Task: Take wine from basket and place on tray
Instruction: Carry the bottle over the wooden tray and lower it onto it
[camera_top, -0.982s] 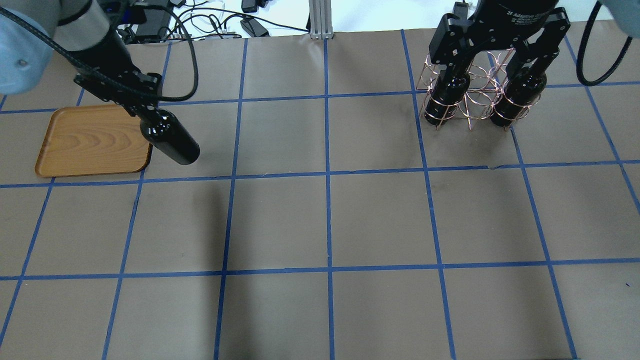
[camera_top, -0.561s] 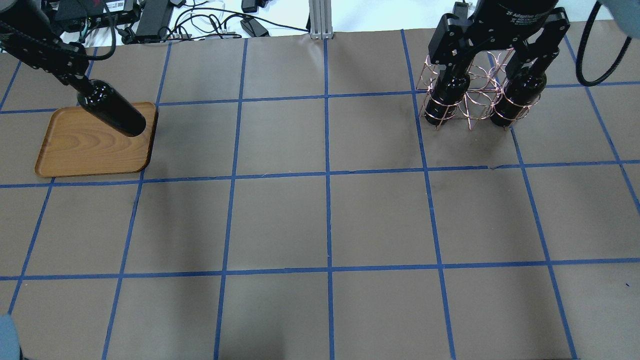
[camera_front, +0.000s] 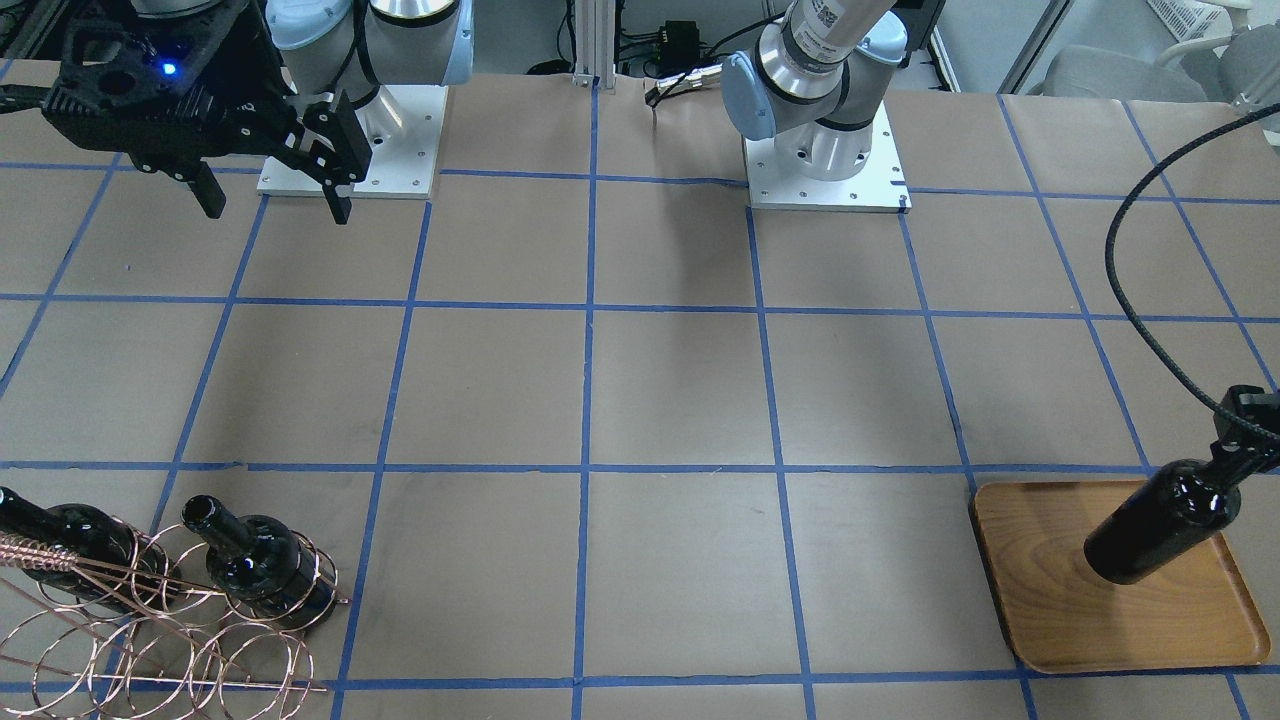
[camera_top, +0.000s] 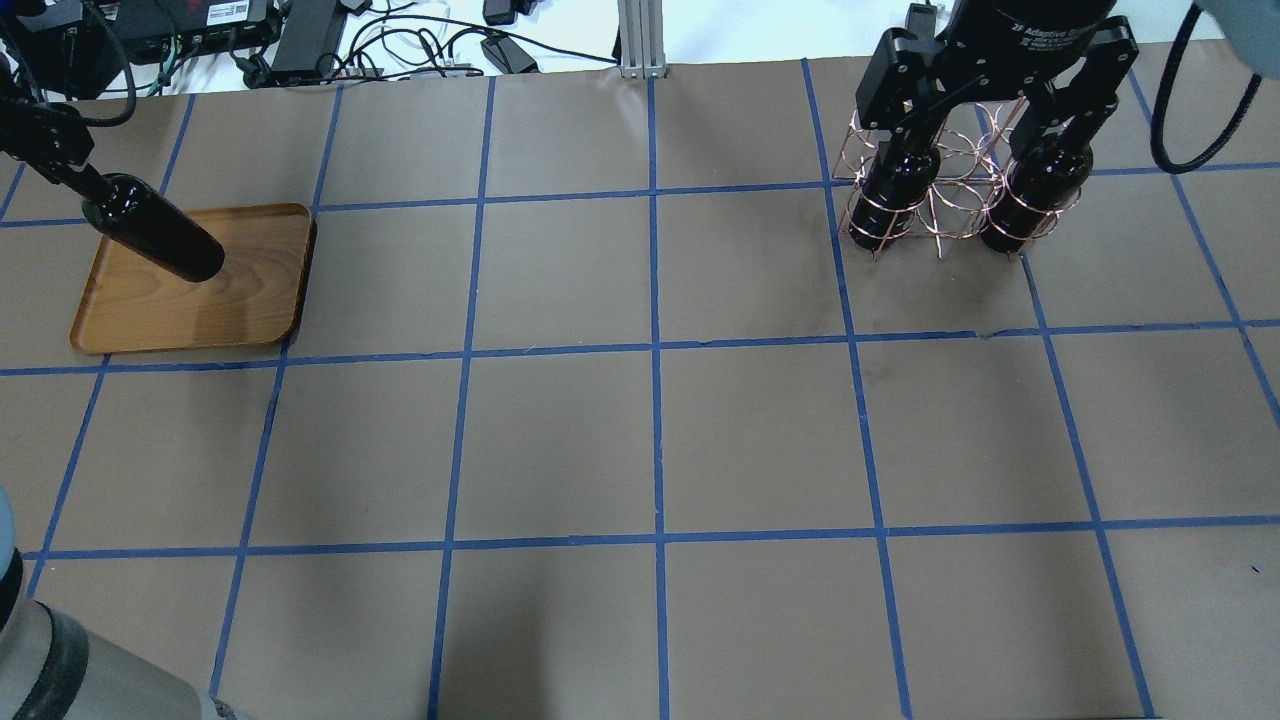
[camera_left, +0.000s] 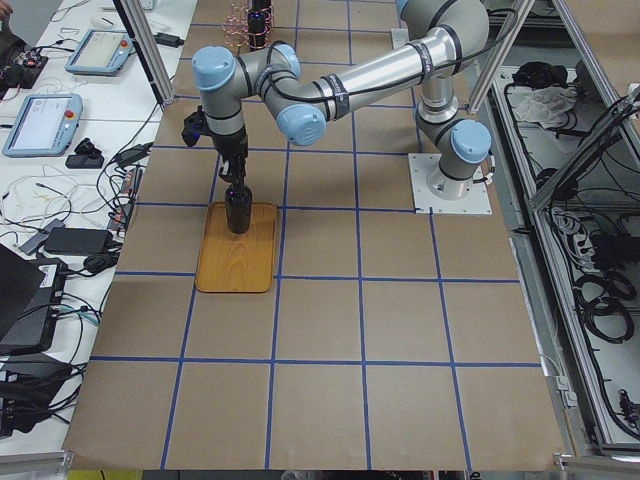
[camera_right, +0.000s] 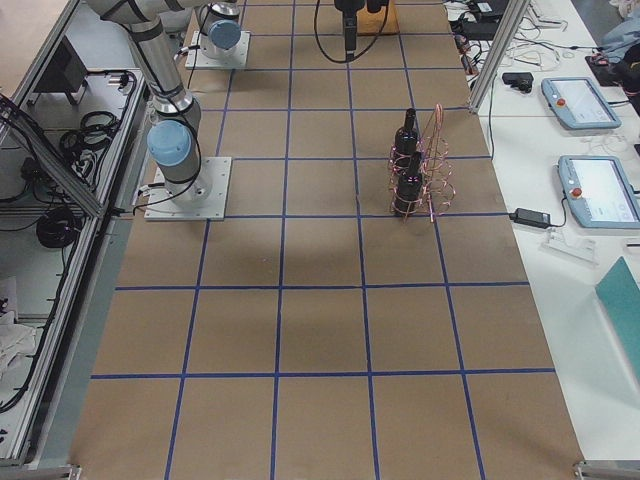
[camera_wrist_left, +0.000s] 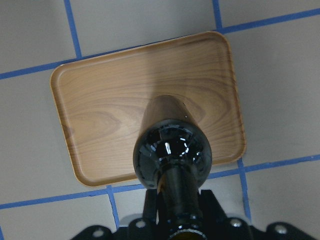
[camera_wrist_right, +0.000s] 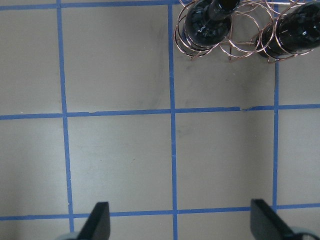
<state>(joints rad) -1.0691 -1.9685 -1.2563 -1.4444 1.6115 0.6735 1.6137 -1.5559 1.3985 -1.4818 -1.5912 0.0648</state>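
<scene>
My left gripper is shut on the neck of a near-black wine bottle and holds it upright over the wooden tray. In the left wrist view the bottle hangs over the near middle of the tray. I cannot tell if its base touches the wood. The copper wire basket at the far right holds two more bottles. My right gripper is open and empty, high above the table in front of the basket.
The brown table has a blue tape grid. Cables and power bricks lie past the far edge behind the tray. An aluminium post stands at the far middle. The arm bases sit on the robot's side.
My left gripper has carried the bottle leftward, from beside the tray's right edge to over the tray. The right arm and the basket have not moved.
</scene>
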